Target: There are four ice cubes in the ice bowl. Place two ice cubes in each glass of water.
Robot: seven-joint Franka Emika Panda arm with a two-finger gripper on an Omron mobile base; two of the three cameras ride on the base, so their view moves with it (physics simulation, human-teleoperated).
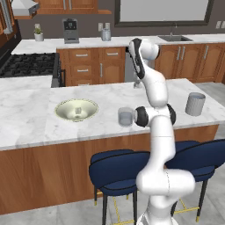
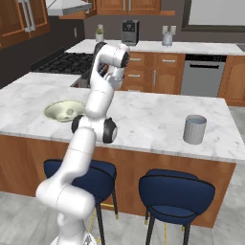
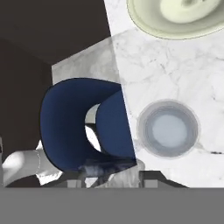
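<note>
You are looking straight down from the hand at the nearer glass of water (image 3: 168, 129) — it sits on the marble desk (image 3: 148, 57) just inside the stool-side edge, and it lies up and to the right of where the jaws point in that view. The jaws themselves stand well apart; whether an ice cube is pinched between them you cannot tell, since nothing of the tips reads clearly there. The ice bowl (image 1: 77, 110) stands further along the desk, to the left of this glass in the left base view, well apart from it, with at least one small pale ice cube (image 1: 78, 110) visible near its middle; the exact count is too small to make out. The second glass of water (image 1: 195, 103) stands alone toward the far right end of the desk, well away from the arm. No cube can be made out in either tumbler. The coming move likely turns on this offset — the hand hangs high over the desk edge beside the blue stool (image 3: 83, 124), so you would need to bring it over the glass mouth before any release, or back toward the bowl if the jaws are empty.
</note>
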